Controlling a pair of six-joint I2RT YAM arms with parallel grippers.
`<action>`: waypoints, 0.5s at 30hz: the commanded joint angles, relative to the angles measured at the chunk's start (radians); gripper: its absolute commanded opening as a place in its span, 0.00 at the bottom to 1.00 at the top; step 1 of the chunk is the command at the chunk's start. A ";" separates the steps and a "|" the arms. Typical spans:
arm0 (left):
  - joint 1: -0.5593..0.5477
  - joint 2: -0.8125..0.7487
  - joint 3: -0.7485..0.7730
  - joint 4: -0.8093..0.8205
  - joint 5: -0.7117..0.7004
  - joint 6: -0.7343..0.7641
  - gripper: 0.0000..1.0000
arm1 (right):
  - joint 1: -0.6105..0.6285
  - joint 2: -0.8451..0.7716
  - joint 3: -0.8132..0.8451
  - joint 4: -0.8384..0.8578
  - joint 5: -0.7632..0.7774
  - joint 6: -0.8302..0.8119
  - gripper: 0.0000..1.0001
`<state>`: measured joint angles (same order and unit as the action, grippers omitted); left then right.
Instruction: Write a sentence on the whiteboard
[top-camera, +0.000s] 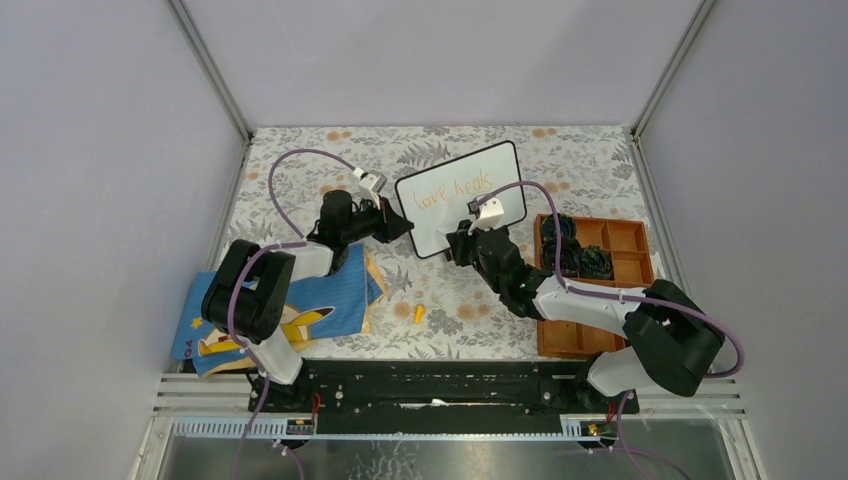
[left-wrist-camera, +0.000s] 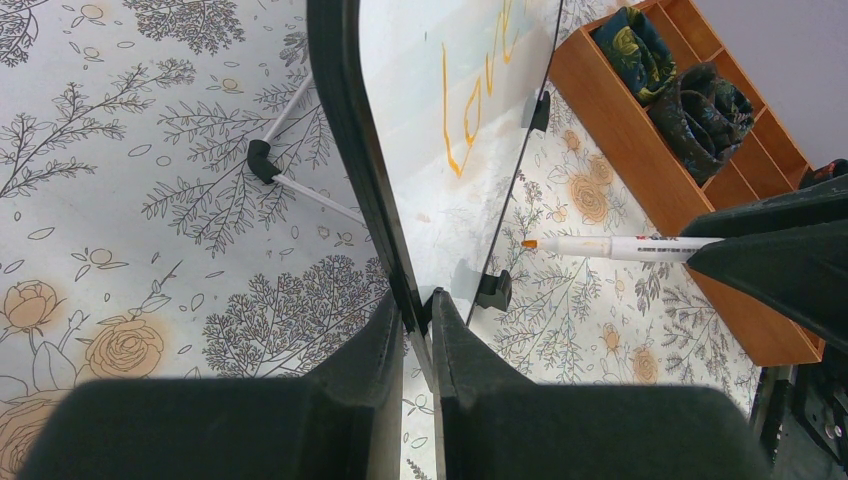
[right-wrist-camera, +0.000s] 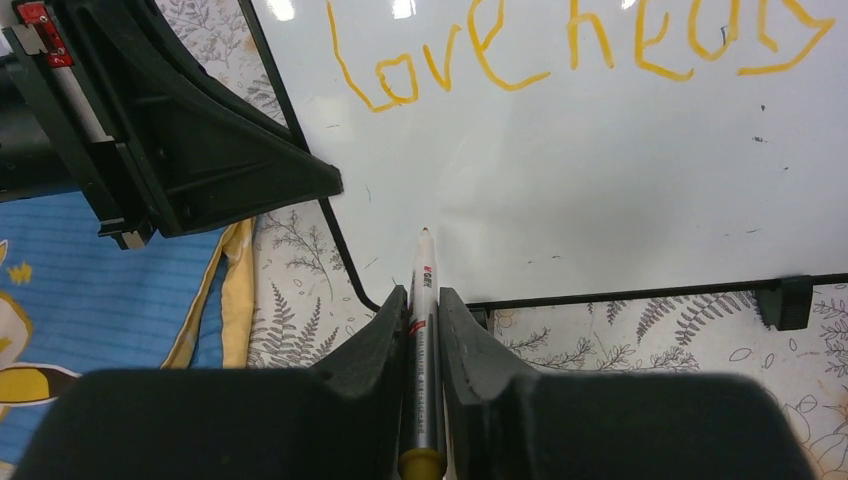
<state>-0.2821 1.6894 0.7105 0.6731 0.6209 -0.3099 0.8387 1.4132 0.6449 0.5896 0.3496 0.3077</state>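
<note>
The whiteboard (top-camera: 470, 215) stands tilted at mid-table, and its black frame's left edge (left-wrist-camera: 345, 120) is pinched by my left gripper (left-wrist-camera: 420, 305), which is shut on it; from above this gripper (top-camera: 400, 226) sits at the board's left side. The sentence (right-wrist-camera: 580, 45) in orange reads "love heals" across the board's top (top-camera: 455, 188). My right gripper (right-wrist-camera: 423, 300) is shut on a white marker (right-wrist-camera: 422, 285) with an orange tip. The tip points at the bare lower left of the board (right-wrist-camera: 600, 180). I cannot tell whether it touches. The marker (left-wrist-camera: 620, 246) also shows beside the board.
A wooden compartment tray (top-camera: 625, 240) holding dark rolled cloths lies right of the board. A blue cartoon-printed cloth (top-camera: 300, 300) lies under the left arm. A small orange cap (top-camera: 418, 313) rests on the floral tablecloth near the front. A white stand leg (left-wrist-camera: 300, 190) sits behind the board.
</note>
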 joint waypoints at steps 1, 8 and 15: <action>-0.008 0.018 -0.009 -0.096 -0.064 0.088 0.00 | -0.004 -0.011 -0.006 0.058 0.003 -0.007 0.00; -0.009 0.019 -0.010 -0.090 -0.068 0.083 0.00 | -0.005 -0.003 -0.010 0.057 0.007 0.001 0.00; -0.011 0.019 -0.011 -0.092 -0.073 0.087 0.00 | -0.004 0.017 0.015 0.038 0.002 -0.003 0.00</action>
<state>-0.2836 1.6894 0.7105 0.6731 0.6174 -0.3099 0.8387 1.4212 0.6323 0.5896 0.3489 0.3077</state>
